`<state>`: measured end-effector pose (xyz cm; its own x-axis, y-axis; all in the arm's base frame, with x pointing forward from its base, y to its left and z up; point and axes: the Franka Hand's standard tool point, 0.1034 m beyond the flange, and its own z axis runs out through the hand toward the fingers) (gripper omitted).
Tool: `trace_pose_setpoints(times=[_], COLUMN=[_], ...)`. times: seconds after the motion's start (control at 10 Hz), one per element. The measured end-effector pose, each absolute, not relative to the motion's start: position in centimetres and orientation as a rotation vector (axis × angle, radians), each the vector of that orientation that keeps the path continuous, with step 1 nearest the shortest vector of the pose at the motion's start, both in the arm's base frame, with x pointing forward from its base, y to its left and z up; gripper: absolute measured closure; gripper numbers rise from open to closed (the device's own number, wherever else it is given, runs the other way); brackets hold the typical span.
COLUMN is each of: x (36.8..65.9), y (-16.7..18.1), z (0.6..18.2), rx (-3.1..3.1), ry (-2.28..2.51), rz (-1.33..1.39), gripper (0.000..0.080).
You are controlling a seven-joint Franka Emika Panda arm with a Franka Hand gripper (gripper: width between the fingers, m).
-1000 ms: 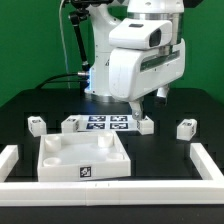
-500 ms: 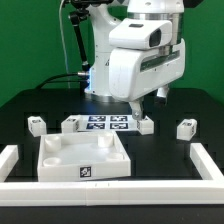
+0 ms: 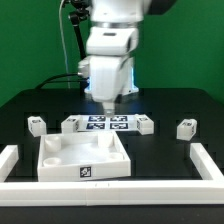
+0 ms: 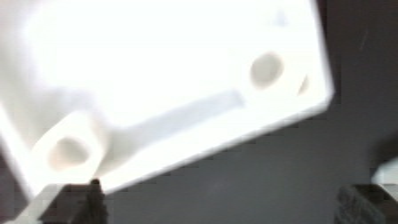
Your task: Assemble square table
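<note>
On the wrist view alone, end effector spreads wide, empty, facing square panel.

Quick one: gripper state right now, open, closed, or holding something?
The gripper: open, jaws wide apart, holding nothing; the wrist view shows the square panel beyond it, not gripped.
</note>
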<state>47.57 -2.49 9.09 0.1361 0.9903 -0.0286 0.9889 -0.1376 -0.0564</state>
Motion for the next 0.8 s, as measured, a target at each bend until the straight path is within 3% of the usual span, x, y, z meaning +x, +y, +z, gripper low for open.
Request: trace_pose_setpoints(times=[0.3,0.7,0.8], x=[45.5,45.5,45.1], y=[-7.2,-7.4,-8.1], z=[6.8,6.5,4.9], rx=[-2.003,-1.958,-1.944], ry=[-2.340,-2.380,-2.394], rz=[0.084,0.086,0.068], gripper=[0.0149,0.0149,0.0149])
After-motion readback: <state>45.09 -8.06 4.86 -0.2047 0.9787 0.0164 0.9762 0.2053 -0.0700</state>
